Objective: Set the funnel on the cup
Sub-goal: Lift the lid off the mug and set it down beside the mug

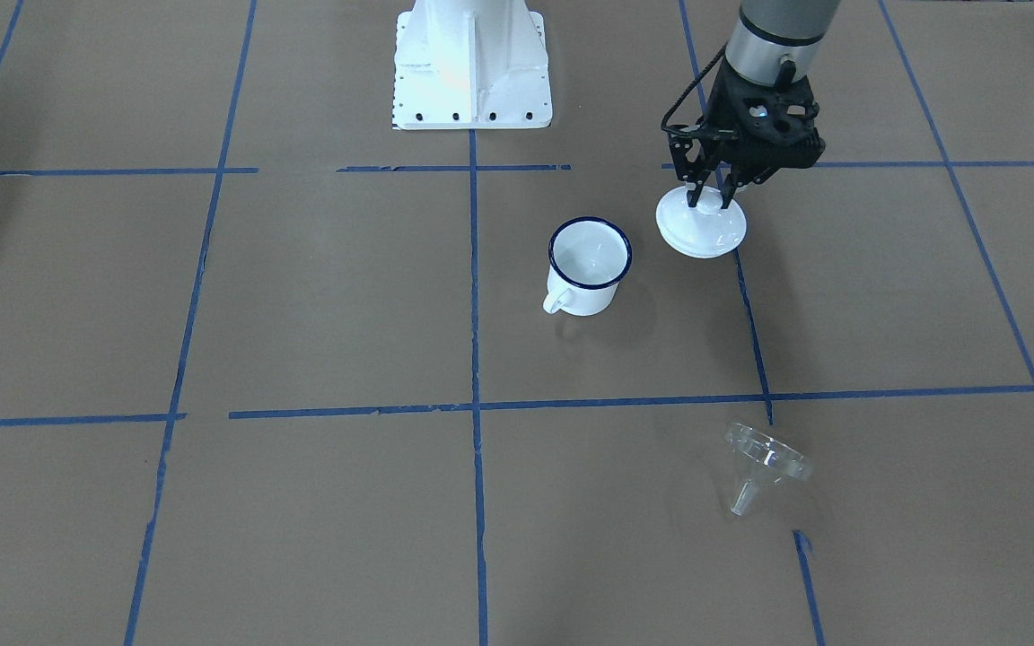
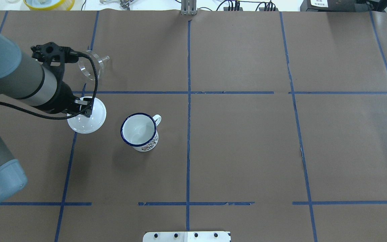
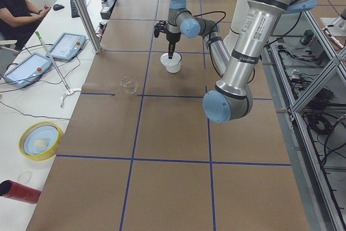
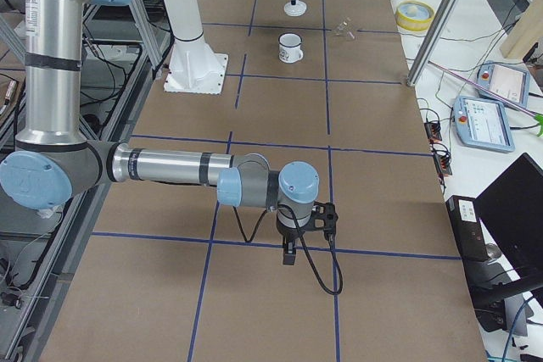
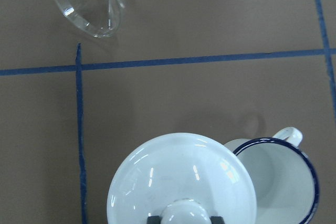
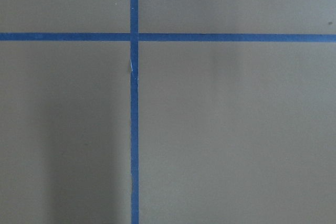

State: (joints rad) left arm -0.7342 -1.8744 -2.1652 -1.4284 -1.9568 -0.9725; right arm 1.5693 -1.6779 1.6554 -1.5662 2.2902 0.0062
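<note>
My left claw [image 1: 708, 191] is closed narrow on the knob of the round white knobbed lid [image 1: 701, 231], which hangs just beside the white enamel mug with the thin dark blue rim [image 1: 589, 267], on the side away from its loop handle. The lid is held well above the brown paper. The mug stands upright, open and empty, so its mouth is free.

The small clear plastic funnel [image 1: 764, 462] lies tipped on its side, well apart from the mug. It is on the same side of the mug as the lid, but further out from my base. Nothing is touching it.

My right claw [image 4: 290, 253] hangs far from the mug, well above the paper, and I cannot tell whether it is wide or narrow.

I judge the task is at an early stage. Uncovering the mug looks done. What is left is to let go of the lid, pick up the funnel, and seat it spout down in the mug.
</note>
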